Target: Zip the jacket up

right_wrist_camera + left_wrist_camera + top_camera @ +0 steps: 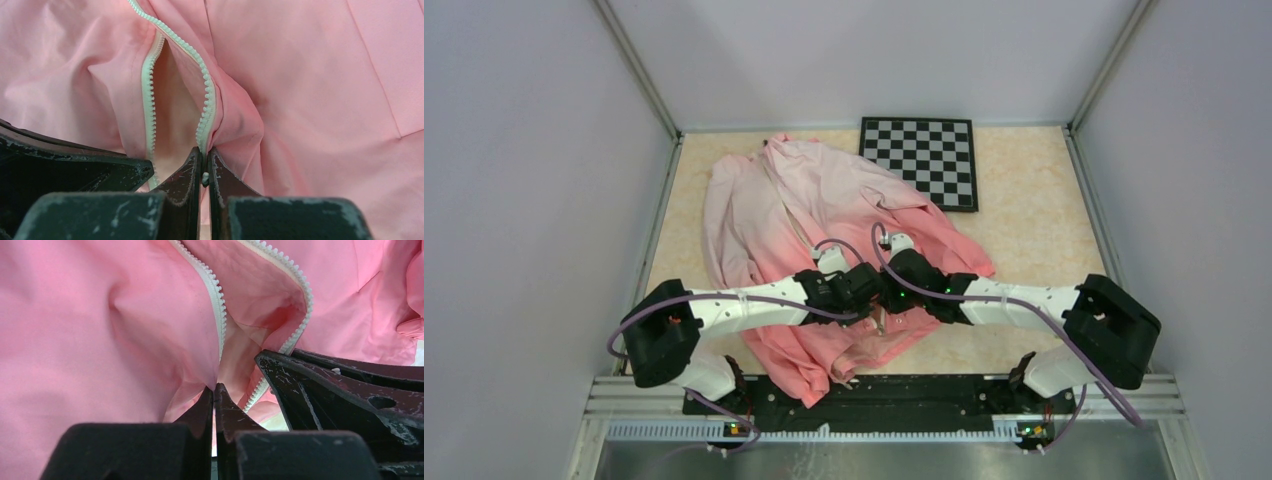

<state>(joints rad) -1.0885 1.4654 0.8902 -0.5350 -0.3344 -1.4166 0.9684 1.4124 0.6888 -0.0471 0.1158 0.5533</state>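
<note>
The jacket lies crumpled on the table, pale pink at the far end and coral near the arms. Its white zipper is unzipped here, the two rows of teeth standing apart. Both grippers meet over the coral hem part. My left gripper is shut, pinching the jacket's fabric just below one row of teeth. My right gripper is shut on the jacket's edge at the other row, with a bit of white zipper between its fingers. In the top view the left gripper and right gripper almost touch.
A black-and-white checkerboard lies at the back right, its near corner touching the jacket. Grey walls close the table on three sides. A metal rail runs along the near edge, with part of the jacket reaching over the black strip before it.
</note>
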